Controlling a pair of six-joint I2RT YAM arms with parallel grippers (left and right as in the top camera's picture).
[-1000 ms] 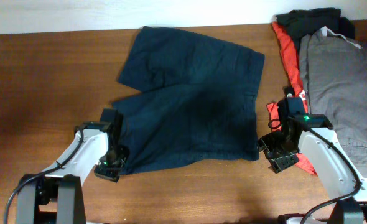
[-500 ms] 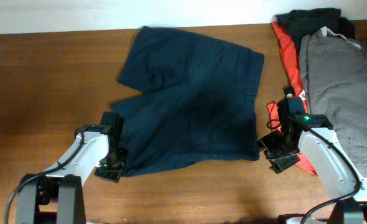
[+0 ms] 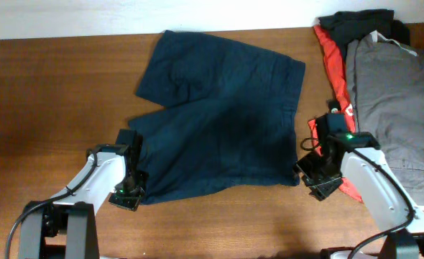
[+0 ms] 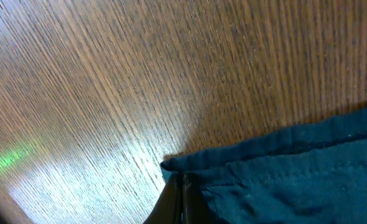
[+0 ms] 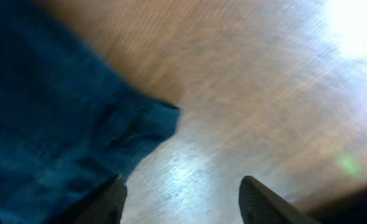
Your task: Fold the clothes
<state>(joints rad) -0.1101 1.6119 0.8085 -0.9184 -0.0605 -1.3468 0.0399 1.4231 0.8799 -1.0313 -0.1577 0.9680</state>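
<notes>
The dark navy shorts (image 3: 219, 122) lie spread flat on the wooden table, legs toward the left and waistband toward the right. My left gripper (image 3: 134, 188) sits at the near-left hem corner. In the left wrist view its jaws (image 4: 183, 186) are pressed together on the edge of the shorts (image 4: 283, 174). My right gripper (image 3: 309, 176) hovers at the near-right waistband corner. In the right wrist view it is open (image 5: 183, 186), one finger (image 5: 109, 199) over the shorts (image 5: 59, 124) and the other finger (image 5: 264, 202) over bare wood.
Grey trousers (image 3: 395, 93) lie at the right edge on a red-orange garment (image 3: 334, 57), with a dark garment (image 3: 359, 21) behind them. The right arm passes over the red cloth. Bare table (image 3: 54, 93) stretches to the left of the shorts.
My left gripper has shut on the hem corner of the shorts. My right gripper has edged slightly left toward the waistband corner. The shorts have not moved.
</notes>
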